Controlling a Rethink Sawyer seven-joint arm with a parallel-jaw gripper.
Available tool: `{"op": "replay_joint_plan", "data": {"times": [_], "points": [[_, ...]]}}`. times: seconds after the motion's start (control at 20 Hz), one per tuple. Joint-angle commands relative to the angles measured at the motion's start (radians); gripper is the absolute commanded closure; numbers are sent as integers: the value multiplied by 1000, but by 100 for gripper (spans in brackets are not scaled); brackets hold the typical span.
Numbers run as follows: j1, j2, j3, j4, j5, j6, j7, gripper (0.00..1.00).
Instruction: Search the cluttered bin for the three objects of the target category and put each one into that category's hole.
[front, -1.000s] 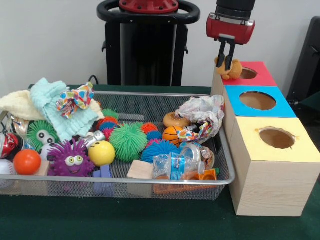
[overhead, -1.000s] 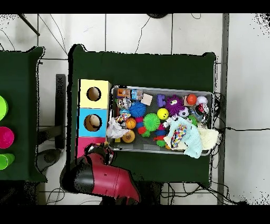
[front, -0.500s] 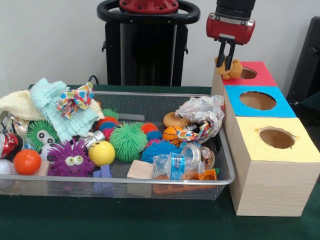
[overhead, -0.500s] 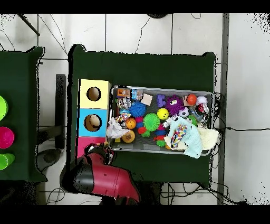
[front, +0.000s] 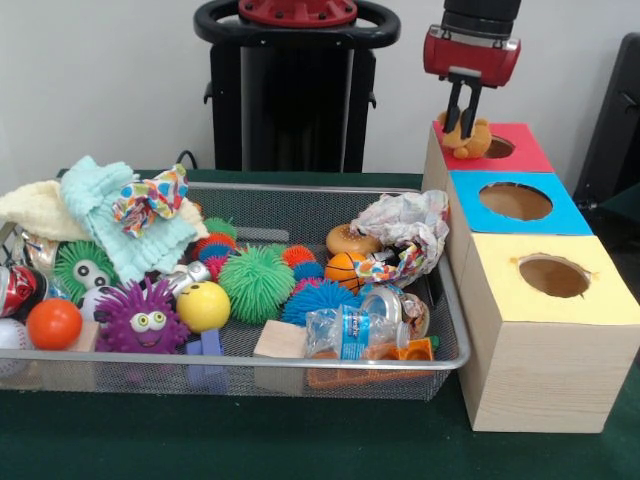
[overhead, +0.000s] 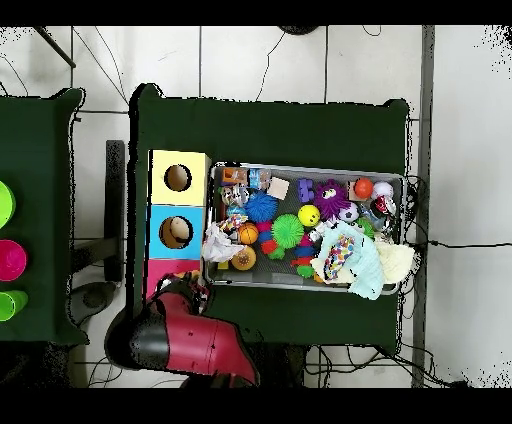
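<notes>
Arm: comes straight down from above, wrist vertical, over the red box (front: 515, 147).
Gripper (front: 466, 125): points down, fingers nearly closed, clamped on a small brown plush toy (front: 468, 139).
Plush toy: at the rim of the red box's hole (front: 497, 147), just left of it.
Bin (front: 300, 215): right beside the boxes, full of clutter.

A plain pale wall (front: 100, 90) rises behind the green-covered table (front: 250, 440), which stands on a light tiled floor (overhead: 260, 60).
</notes>
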Motion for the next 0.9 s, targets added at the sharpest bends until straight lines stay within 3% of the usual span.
{"op": "replay_joint_plan", "data": {"times": [0.05,0.9], "points": [[17,44,48,-6,9,18,178,100],[77,52,13,-46,32,63,193,100]]}}
